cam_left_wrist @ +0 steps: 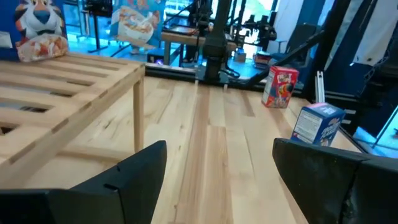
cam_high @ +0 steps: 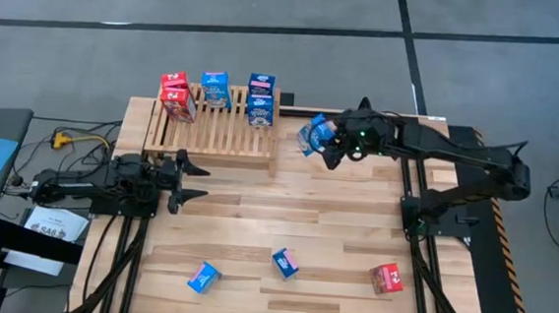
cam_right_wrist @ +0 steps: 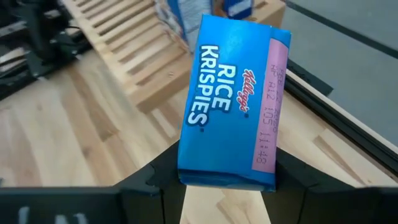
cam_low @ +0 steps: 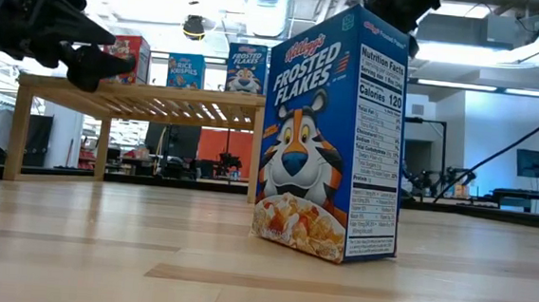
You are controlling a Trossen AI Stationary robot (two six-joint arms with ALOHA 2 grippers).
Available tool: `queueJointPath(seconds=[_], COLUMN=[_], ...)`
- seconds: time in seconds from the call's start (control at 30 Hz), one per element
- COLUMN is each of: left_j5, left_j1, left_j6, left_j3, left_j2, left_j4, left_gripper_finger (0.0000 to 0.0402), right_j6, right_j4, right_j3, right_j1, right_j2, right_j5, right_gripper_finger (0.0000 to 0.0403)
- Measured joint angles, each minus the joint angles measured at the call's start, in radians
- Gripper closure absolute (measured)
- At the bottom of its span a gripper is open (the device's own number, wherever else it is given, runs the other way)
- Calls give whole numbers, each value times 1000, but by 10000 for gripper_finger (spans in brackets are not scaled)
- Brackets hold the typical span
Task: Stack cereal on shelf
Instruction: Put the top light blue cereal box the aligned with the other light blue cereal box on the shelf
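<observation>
The shelf stands at the table's far left and carries two red cereal boxes and three blue ones. My right gripper hangs just right of the shelf's right end, above the table, shut on a blue Rice Krispies box. My left gripper stands open near the shelf's near edge, with nothing between its fingers. Three more boxes lie on the near part of the table: blue, blue, red. My right gripper pinches the Rice Krispies box between its two fingers, on two opposite sides of the end nearest the wrist. The fingers slant downward from the table's right side. The box sticks out past the fingertips, tilted and lifted clear of table and shelf.
A Frosted Flakes box stands upright on the table, close in front of the low camera. The red box and a blue box lie beyond my left gripper. The shelf's slats have free room between the boxes.
</observation>
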Motion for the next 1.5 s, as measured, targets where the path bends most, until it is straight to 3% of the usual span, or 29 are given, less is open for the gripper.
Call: queueJointPath(seconds=[0.4, 0.77, 1.3, 1.5], left_j5=[-35, -36, -37, -37], left_j1=[0, 0, 0, 0], left_j6=[-15, -94, -93, -93], left_j3=[0, 1, 1, 1], left_j2=[0, 0, 0, 0], left_j4=[-68, -71, -72, -72], left_gripper_finger=[118, 118, 118, 118], right_j6=[-9, -144, -322, -395], right_j4=[74, 198, 494, 545], right_j3=[18, 109, 108, 193], right_j1=[110, 211, 221, 215], right_j2=[-36, -15, -12, 40], right_j5=[-2, -3, -7, -8], right_gripper_finger=[211, 211, 211, 211])
